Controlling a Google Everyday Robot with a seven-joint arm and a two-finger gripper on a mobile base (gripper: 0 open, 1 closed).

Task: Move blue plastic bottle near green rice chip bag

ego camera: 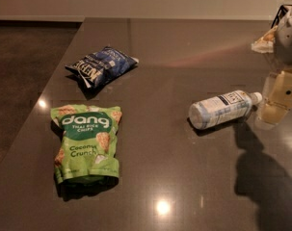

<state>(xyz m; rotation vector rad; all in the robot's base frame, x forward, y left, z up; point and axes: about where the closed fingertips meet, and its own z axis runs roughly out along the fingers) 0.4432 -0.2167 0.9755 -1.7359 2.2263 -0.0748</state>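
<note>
The blue plastic bottle [225, 109] lies on its side on the dark table [184, 47], right of centre, with its white cap pointing right. The green rice chip bag [86, 143] lies flat at the front left, with white "dang" lettering facing up. My gripper [279, 99] is at the right edge of the view, just right of the bottle's cap and well above the table. It holds nothing that I can see.
A dark blue crinkled chip bag [101, 65] lies at the back left of the table. A pale finger of my gripper shows at the far right back. The table's left edge runs diagonally beside the dark floor [25, 61].
</note>
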